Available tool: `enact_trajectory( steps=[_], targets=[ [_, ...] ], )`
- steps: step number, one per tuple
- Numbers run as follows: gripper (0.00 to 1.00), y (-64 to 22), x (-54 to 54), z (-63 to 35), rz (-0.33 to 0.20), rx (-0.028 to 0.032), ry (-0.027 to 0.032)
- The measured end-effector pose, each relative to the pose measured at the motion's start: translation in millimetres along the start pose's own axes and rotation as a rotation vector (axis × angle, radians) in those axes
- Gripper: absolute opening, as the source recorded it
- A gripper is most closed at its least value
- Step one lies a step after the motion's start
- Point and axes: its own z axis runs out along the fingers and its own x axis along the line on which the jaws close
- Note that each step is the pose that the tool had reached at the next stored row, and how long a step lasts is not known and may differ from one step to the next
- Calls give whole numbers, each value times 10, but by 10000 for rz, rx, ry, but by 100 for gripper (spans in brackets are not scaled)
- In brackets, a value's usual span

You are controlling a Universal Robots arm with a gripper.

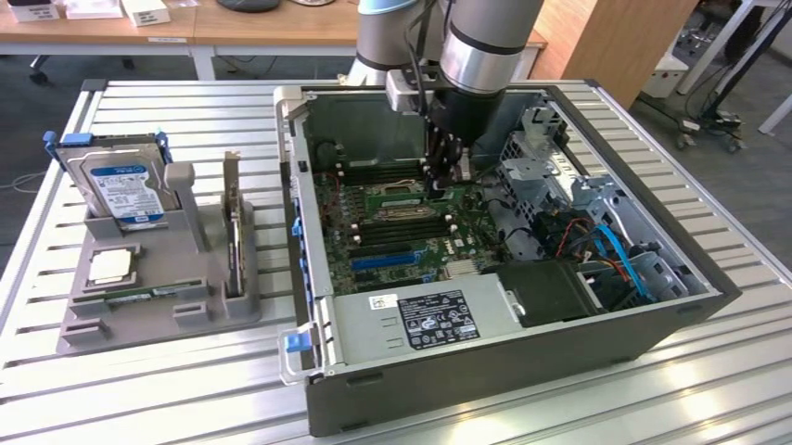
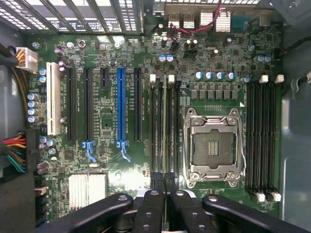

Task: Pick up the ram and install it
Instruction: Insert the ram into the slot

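Although the black hand hangs clenched on a thin green ram stick over the green motherboard, another long, thin green ram stick rests well apart, in the near slot of the grey plastic tray at the exterior view's left. A good pick would pinch it mid-length, squarely across. Its long axis runs left-right, parallel to the tray's near edge.

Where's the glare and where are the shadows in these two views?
Exterior view: the slatted table reflects pale light; the case interior below the arm is shaded. Wrist view: the motherboard is evenly lit, the silver heatsink glares white.
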Motion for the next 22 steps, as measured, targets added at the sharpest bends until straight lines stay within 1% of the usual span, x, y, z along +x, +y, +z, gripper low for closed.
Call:
enact_trajectory(
  steps=[11,19,22],
  targets=[
    [12,-4,4,127,-1,0,0],
    [12,-4,20,128,1,0,1],
    [12,-5,21,147,-1,0,1]
  ],
)
